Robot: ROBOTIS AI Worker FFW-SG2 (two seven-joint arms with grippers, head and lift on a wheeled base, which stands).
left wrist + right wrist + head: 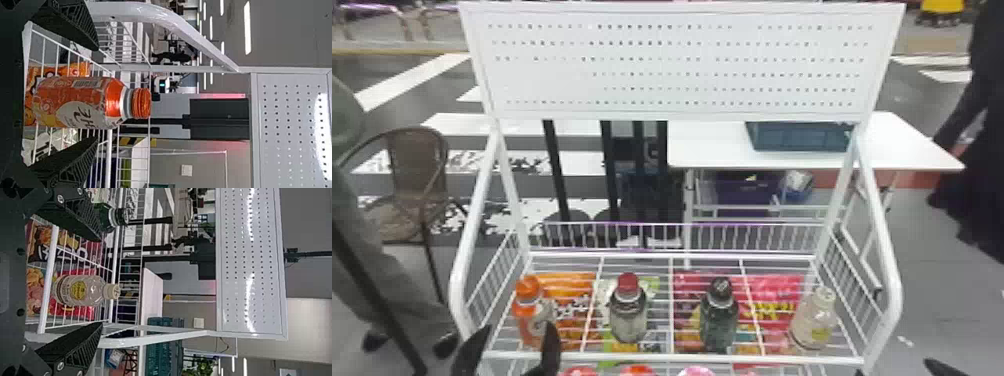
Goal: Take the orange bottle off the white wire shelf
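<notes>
- Two fingers, set wide: the left gripper (97,93). The orange bottle (78,102) stands on the white wire shelf (642,254).
- Coming in off-centre, one finger could topple it (narrow thing, that).
- Too low a lift might catch its base on the front rail (782,359).

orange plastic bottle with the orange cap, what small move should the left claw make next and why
I'd probably ease the black left claw forward around the orange plastic bottle: the open fingers flank it, with a gap on each side, and it stands upright.
</notes>
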